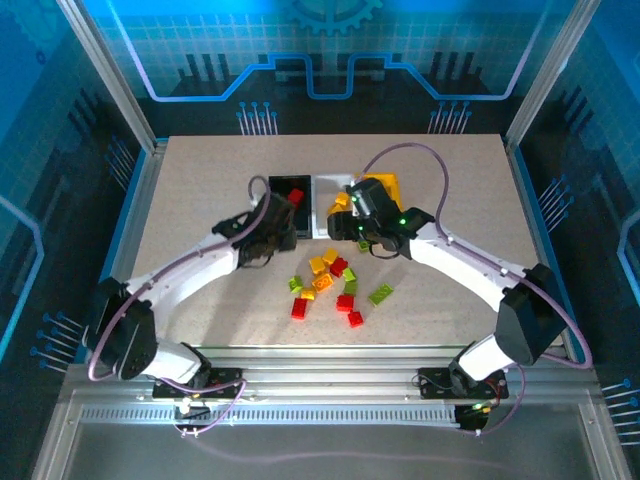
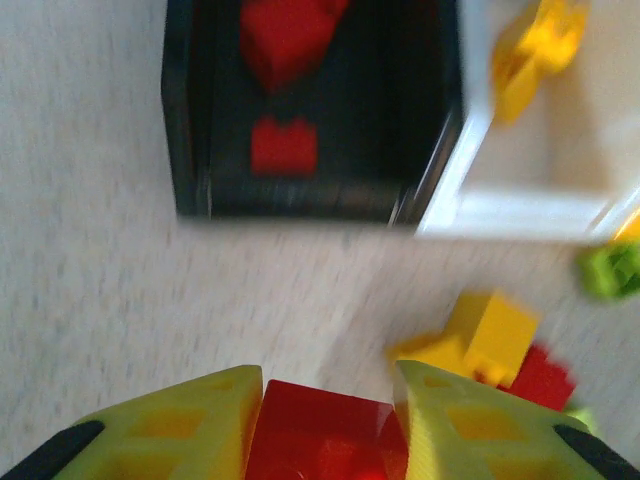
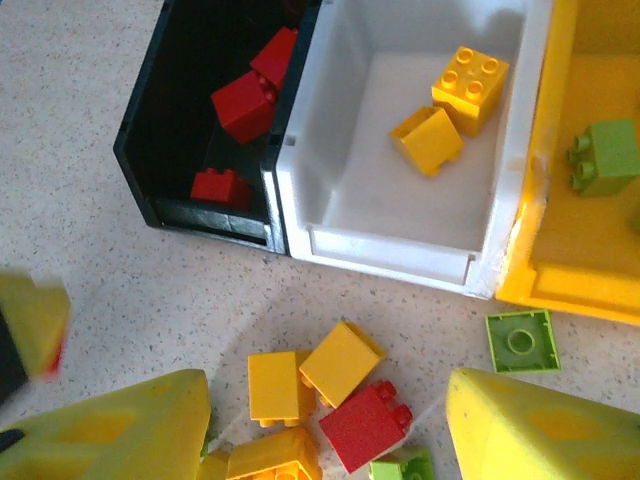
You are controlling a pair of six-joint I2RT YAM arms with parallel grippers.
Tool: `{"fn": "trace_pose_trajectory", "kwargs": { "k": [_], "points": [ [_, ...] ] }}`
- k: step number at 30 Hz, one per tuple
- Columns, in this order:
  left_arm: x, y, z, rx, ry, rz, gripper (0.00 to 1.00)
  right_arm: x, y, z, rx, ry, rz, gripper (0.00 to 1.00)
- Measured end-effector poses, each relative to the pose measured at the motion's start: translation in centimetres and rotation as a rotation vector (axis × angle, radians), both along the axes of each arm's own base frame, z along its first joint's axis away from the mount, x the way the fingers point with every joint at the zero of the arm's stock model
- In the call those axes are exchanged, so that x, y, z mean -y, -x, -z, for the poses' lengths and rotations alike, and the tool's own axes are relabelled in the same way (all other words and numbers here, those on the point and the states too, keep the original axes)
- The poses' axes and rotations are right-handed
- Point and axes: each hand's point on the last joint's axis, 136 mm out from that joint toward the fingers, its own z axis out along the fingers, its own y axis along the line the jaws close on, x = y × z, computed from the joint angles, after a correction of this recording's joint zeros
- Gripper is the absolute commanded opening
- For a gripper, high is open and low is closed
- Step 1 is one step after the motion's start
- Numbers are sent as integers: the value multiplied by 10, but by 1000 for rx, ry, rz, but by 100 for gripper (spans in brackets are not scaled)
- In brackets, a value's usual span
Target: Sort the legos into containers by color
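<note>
Jaws of the left gripper (image 2: 325, 400) are pinching one red brick (image 2: 320, 435) between the two yellow fingers (image 2: 190, 425). It hovers over the table (image 1: 200, 200) just near of the black bin (image 2: 185, 120). The right gripper (image 3: 325, 425) has its jaws spread wide with nothing gripped. It hangs over the loose pile, near of the white bin (image 3: 390, 240).

Three bins stand touching in a row at the far middle of the table: black on the left, white in the middle and the yellow-orange bin (image 3: 560, 270) on the right.

The right wrist view shows three red bricks in the black bin: one far (image 3: 272, 55), one middle (image 3: 243, 105) and one at the near wall (image 3: 222, 187). The white bin holds two yellow-orange bricks, a studded one (image 3: 470, 88) touching a tilted one (image 3: 428, 140). Two lime green bricks show in the yellow-orange bin; one is mostly cut off by the frame edge.

Six loose bricks show between the right gripper's fingers:
- three yellow-orange bricks (image 3: 275, 388), close together
- one red brick (image 3: 365, 425), touching them
- one flat green plate (image 3: 520, 342), apart to the right and just near of the yellow-orange bin
- one green brick (image 3: 400, 468), at the bottom edge

From above, the whole loose pile (image 1: 335, 285) lies near of the bins, between the two arms. It mixes red, yellow-orange and green, roughly a dozen in all; the exact number cannot be told.
</note>
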Motion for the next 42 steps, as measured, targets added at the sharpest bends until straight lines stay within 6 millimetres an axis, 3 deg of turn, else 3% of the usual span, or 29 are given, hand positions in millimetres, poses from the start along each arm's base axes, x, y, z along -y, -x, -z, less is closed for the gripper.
{"fn": "trace_pose_trajectory", "kwargs": {
  "k": [2,4,9,15,18,22,28,32,36,39,42],
  "points": [
    [3,-32,-13,34,-1,-25,35,4,3,4,-8,4,9,65],
    [7,-58,-12,44,-18,-42,35,9,7,7,-15,11,16,65],
    [11,-105,16,9,-99,-63,35,18,18,10,-25,21,24,66],
    [6,-125,39,-48,-160,-83,43,31,35,10,-33,13,30,67],
    [7,-128,40,-55,-173,-69,58,35,44,18,-61,18,21,68],
    [9,-127,41,-60,-165,-62,71,40,55,34,-111,38,14,69],
    [18,-110,22,-45,-81,-40,98,39,64,42,-154,36,-9,70],
    [30,-78,-23,33,38,4,99,35,68,51,-190,38,-28,69],
    [44,-38,-59,117,138,73,99,31,67,82,-258,88,-39,68],
    [47,-5,-56,115,180,113,99,29,68,109,-317,147,-54,67],
    [34,22,-28,57,181,107,99,23,66,126,-351,186,-70,65]
  ]
}}
